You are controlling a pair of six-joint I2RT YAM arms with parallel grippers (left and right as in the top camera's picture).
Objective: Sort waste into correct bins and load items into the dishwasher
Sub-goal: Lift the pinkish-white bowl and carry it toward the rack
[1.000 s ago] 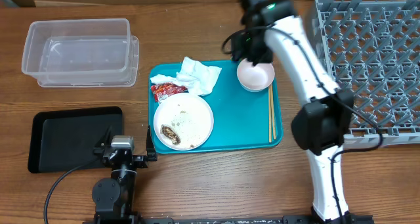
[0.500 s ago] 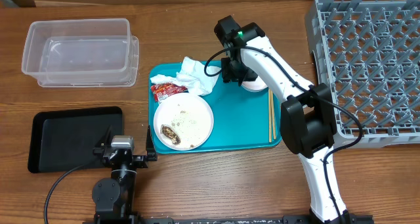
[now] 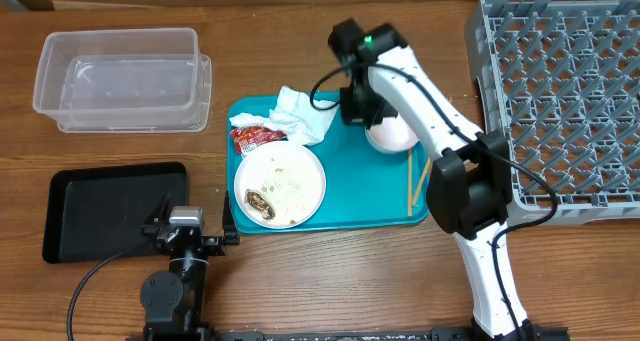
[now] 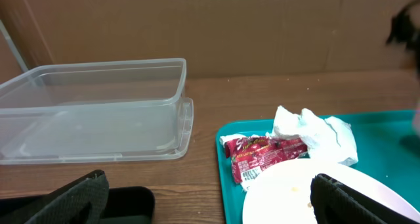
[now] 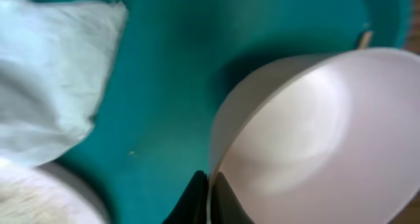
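My right gripper (image 3: 358, 109) is shut on the left rim of a small white bowl (image 3: 390, 133), which tips up off the teal tray (image 3: 350, 196). The right wrist view shows both fingers pinching the rim of the bowl (image 5: 315, 138) at my right gripper (image 5: 210, 184). A crumpled white napkin (image 3: 305, 116) and a red wrapper (image 3: 252, 136) lie at the tray's back left. The flat plate (image 3: 280, 184) carries rice grains and a brown scrap. Chopsticks (image 3: 412, 176) lie along the tray's right side. My left gripper (image 4: 210, 207) stands open, well above the table, with nothing between its fingers.
The clear tub (image 3: 120, 79) sits at the back left and the black tray (image 3: 110, 209) at the front left. The grey dish rack (image 3: 560, 91) fills the right side. The left arm's base (image 3: 175, 281) stands at the table's front edge.
The right gripper has closed on the bowl's rim and tipped the bowl up toward the right. The left arm has not moved.
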